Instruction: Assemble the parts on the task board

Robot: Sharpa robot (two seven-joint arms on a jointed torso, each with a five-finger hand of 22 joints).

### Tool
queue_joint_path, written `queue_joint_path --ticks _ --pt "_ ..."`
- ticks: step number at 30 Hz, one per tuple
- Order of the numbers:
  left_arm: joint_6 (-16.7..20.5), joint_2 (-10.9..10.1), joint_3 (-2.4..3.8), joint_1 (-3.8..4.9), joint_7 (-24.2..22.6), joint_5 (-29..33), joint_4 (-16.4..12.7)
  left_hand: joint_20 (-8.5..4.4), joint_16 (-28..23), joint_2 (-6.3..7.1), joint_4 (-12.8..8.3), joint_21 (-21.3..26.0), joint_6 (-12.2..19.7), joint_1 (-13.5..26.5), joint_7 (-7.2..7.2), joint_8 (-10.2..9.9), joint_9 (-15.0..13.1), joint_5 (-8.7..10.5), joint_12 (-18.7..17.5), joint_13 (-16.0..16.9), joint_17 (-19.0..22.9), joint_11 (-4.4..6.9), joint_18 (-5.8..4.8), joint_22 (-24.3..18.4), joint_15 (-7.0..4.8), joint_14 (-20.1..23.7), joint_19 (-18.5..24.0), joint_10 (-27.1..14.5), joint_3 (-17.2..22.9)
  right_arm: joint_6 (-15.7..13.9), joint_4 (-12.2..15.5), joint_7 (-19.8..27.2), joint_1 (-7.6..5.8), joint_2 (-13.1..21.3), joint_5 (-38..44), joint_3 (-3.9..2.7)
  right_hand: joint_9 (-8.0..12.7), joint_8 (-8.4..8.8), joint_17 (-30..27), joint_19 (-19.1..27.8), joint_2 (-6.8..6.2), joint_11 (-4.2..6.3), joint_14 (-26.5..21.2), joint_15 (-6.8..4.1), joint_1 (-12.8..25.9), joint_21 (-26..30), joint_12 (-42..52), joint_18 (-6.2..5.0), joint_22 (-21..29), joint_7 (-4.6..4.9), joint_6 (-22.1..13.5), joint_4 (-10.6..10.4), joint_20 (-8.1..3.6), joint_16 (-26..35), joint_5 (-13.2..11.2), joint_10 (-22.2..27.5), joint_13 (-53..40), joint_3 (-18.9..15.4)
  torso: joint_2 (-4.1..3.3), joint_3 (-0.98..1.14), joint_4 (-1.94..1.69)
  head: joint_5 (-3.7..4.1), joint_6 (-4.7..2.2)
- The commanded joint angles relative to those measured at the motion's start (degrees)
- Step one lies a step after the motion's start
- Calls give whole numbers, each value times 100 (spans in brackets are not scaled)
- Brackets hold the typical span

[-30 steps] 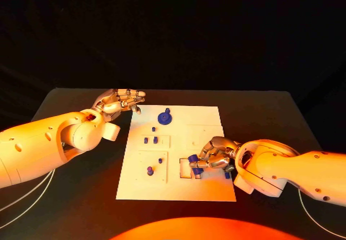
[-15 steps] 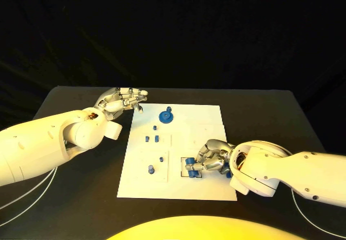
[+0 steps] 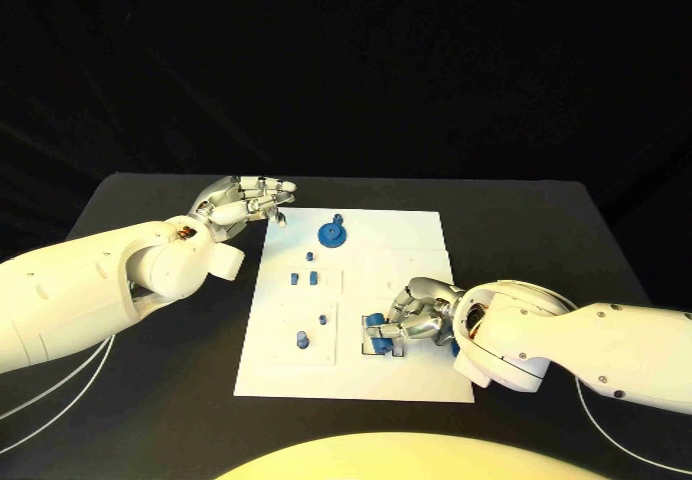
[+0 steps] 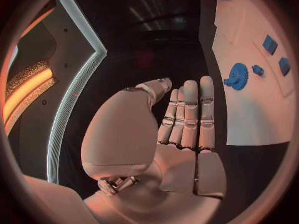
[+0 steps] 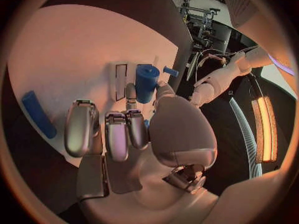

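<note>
The white task board [image 3: 404, 250] lies mid-table. My right hand [image 3: 421, 312] is low over its near right part and pinches a blue cylinder [image 3: 378, 335] between thumb and fingers. In the right wrist view the blue cylinder [image 5: 147, 82] stands at the fingertips beside a rectangular slot [image 5: 121, 80] in the board [image 5: 69, 59]. My left hand [image 3: 245, 200] hovers off the board's far left corner, fingers stretched out side by side and holding nothing [image 4: 181, 129]. A blue gear [image 3: 332, 234] sits on the board's far part, with small blue pegs [image 3: 303, 278] nearer.
A blue bar [image 5: 37, 113] lies flat on the board beside my right hand. Two more small blue parts [image 3: 302, 340] stand at the board's near left. The left wrist view shows the gear [image 4: 236, 76] and the board [image 4: 249, 109]. Black table surrounds the board.
My right hand has shifted slightly nearer and to the left with the blue cylinder, lower over the slot. The left hand has stayed in place.
</note>
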State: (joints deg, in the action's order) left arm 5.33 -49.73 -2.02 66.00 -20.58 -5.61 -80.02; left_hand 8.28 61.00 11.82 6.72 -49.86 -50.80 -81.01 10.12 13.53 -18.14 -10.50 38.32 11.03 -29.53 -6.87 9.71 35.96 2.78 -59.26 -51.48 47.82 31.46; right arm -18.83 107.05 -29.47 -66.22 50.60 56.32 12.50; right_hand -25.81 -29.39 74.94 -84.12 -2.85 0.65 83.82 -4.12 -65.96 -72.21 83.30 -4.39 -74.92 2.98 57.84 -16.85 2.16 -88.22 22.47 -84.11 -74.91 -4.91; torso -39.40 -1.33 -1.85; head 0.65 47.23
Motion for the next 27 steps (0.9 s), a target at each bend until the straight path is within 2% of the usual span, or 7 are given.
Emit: queue_joint_path --ticks 1,7,8,10,13,20,27 --pt "-88 4 4 1 -25 28 -16 16 -17 2 32 31 8 44 17 19 7 27 -7 -9 7 -1 80 -5 10 50 42 -16 3 -59 -25 -47 12 -23 101 5 -16 -50 1006 -14 26 43 522 -44 180 3 8 86 -771 2 45 -8 -36 -38 -3 -112 -660 -77 1 -2 -2 -8 -4" --pt "-87 1 4 1 -22 28 -15 16 -17 2 32 31 8 44 17 19 7 27 -7 -9 7 -1 80 -5 10 50 42 -16 3 6 -59 -67 12 -48 108 5 -39 -113 994 -9 -35 46 519 -45 513 35 -10 83 -773 0 31 -11 -40 -32 5 -110 -669 -240 4 -1 1 -12 -9" --pt "-87 0 4 1 -21 28 -15 16 -17 2 32 31 8 44 17 19 7 27 -7 -9 7 -1 80 -5 10 50 42 -16 3 19 -65 -76 12 -51 117 5 -47 -132 992 1 -193 41 518 -43 665 70 -32 77 -764 3 19 -18 -38 -30 24 -97 -654 -311 4 -1 3 -13 -9" --pt "-87 0 4 1 -20 28 -15 16 -17 2 32 31 8 44 17 19 7 27 -7 -9 7 -1 80 -5 10 50 42 -16 3 37 -73 -89 12 -55 150 5 -56 -152 996 10 -372 34 518 -36 903 107 -79 72 -757 12 -8 -23 -33 -29 49 -70 -616 -339 4 -1 3 -12 -12" --pt "-86 -2 4 1 -19 29 -14 16 -17 2 32 31 8 44 17 19 7 27 -7 -9 7 -1 80 -5 10 50 42 -16 3 74 -79 -105 11 -56 194 4 -63 -170 994 14 -503 29 518 -31 1099 129 -103 69 -756 19 -34 -28 -29 -28 74 -59 -606 -329 2 1 3 -8 -21" --pt "-85 -5 4 1 -15 29 -13 16 -17 2 32 31 8 44 17 19 7 27 -7 -9 7 -1 80 -5 10 50 42 -16 3 147 -63 -114 11 -33 288 4 -60 -163 973 42 -528 21 513 -26 1143 216 -180 54 -724 29 -67 -26 -25 -20 81 -7 -525 -319 0 2 5 -11 -10" --pt "-80 -13 4 1 -12 29 -14 16 -17 2 32 31 8 44 17 19 7 27 -7 -9 7 -1 80 -5 10 50 42 -16 3 139 72 70 11 91 321 4 -64 -190 983 35 -348 13 514 -17 817 216 -175 56 -739 35 -107 -3 -14 -19 41 -22 -562 -121 1 3 1 -18 -2"
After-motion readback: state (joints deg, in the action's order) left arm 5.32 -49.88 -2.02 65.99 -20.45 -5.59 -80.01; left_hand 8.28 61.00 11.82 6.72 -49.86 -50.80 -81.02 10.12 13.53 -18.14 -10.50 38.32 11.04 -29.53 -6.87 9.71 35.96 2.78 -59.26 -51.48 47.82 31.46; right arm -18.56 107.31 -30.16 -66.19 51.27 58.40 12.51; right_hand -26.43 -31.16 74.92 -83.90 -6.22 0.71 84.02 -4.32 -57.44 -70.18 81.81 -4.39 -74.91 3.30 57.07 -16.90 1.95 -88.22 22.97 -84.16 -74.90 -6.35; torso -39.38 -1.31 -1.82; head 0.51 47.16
